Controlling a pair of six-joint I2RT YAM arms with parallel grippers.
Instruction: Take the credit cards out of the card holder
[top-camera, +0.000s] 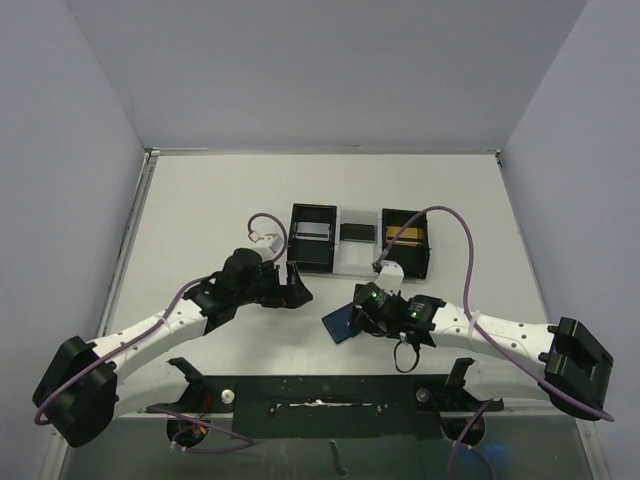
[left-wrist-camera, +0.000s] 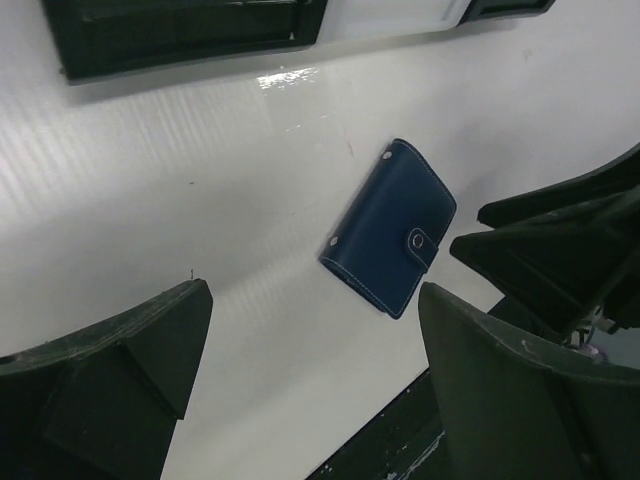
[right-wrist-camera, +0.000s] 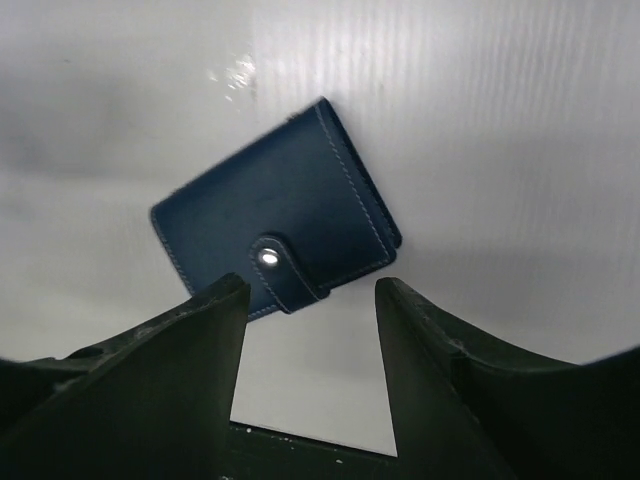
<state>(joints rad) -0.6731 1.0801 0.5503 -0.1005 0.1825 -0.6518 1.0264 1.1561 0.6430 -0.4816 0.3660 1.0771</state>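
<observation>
blue wallet (right-wrist-camera: 275, 235) lies snapped shut on the white table (top-camera: 200, 220), black boxes (top-camera: 312, 238) just past the wallet, right pincer (right-wrist-camera: 312, 300) just beside the wallet with fingers apart and empty, left pincer (left-wrist-camera: 315, 330) near the wallet, spread wide

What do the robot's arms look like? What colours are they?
The left arm and right arm are white tubes with chunky black joints. A purple cable loops along each. The left gripper and right gripper have black wedge-shaped fingers. Tiny green lights glow near the right one.
</observation>
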